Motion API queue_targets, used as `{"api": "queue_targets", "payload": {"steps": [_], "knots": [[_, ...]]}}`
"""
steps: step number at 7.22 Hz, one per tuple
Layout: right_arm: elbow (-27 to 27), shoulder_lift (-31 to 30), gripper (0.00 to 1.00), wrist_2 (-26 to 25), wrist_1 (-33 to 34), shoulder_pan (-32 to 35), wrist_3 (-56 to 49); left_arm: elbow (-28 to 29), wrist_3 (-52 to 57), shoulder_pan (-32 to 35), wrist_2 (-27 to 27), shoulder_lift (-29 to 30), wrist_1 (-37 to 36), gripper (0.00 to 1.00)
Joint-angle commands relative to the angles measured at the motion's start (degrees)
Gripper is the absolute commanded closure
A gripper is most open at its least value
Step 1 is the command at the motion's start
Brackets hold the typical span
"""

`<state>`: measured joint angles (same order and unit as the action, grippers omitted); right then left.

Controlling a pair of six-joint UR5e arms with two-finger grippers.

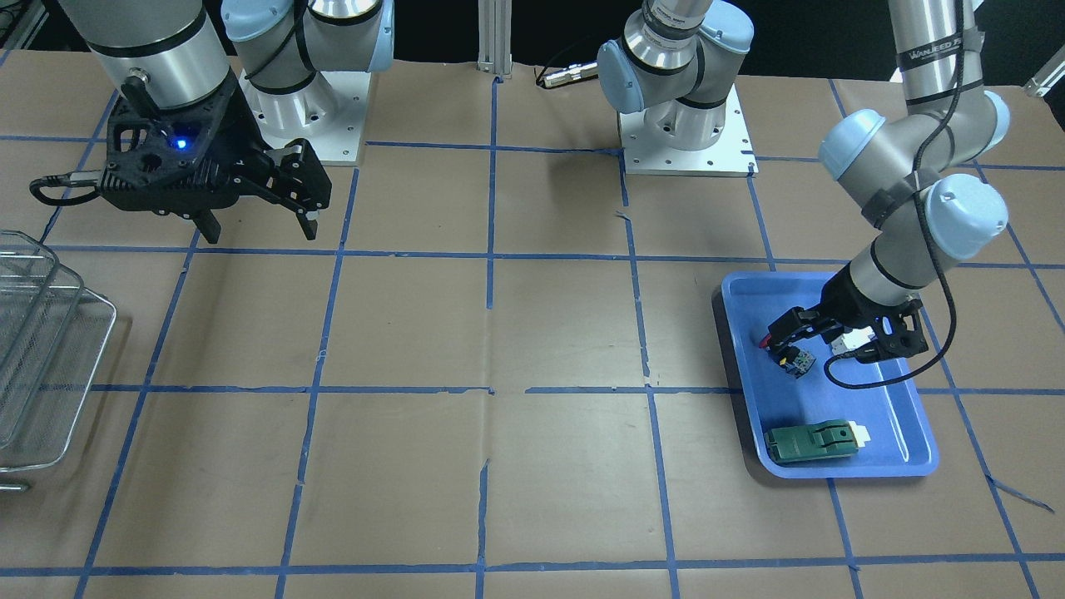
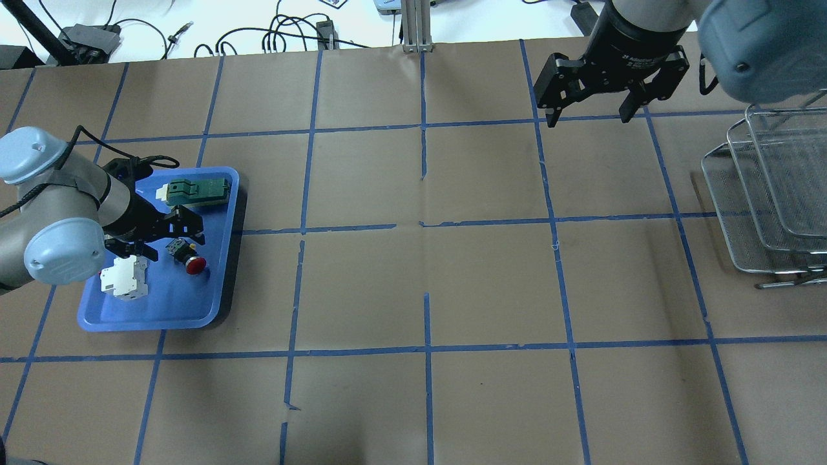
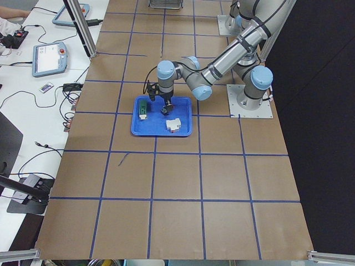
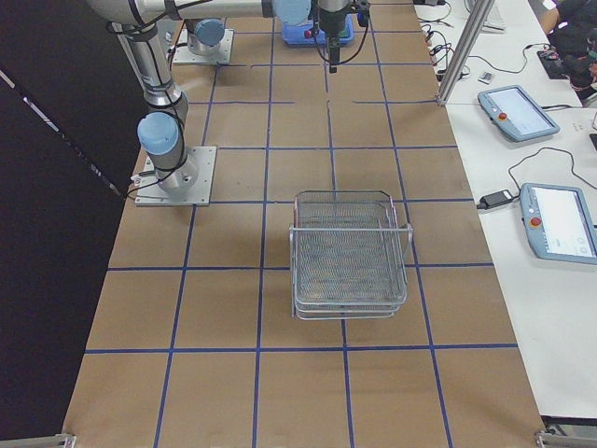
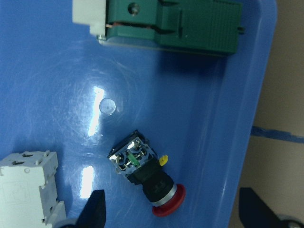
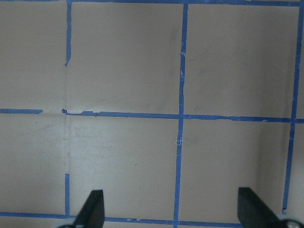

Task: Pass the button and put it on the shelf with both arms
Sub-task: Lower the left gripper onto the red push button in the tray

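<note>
Left gripper point(image 5: 171, 209), jaws spread wide, hangs over the button point(image 5: 142, 175) without touching it. The button lies on its side in the blue tray point(image 5: 57, 95), red cap toward the near rim and contact block toward the tray's middle, with bare floor all around it. A strap on the left arm appears to read "WANJEED". Right gripper point(image 2: 589, 118), also spread, hangs well apart from the shelf point(image 2: 749, 219).
</note>
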<state>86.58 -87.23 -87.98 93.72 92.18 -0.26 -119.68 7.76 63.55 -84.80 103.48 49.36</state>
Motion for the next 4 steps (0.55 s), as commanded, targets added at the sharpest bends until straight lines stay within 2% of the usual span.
{"api": "queue_targets", "payload": {"steps": [1, 2, 4], "knots": [[-0.01, -0.04, 0.0, 0.0, -0.03, 0.02, -0.01, -2.31, -6.53, -0.01, 0.07, 0.75, -1.2, 0.0], [-0.01, -0.04, 0.0, 0.0, -0.03, -0.07, -0.01, -2.31, -6.62, -0.01, 0.08, 1.54, -1.81, 0.05], [-0.01, 0.05, 0.0, 0.09, 0.15, -0.15, 0.08, -2.23, -5.49, -0.01, 0.08, 3.13, -6.81, 0.07]]}}
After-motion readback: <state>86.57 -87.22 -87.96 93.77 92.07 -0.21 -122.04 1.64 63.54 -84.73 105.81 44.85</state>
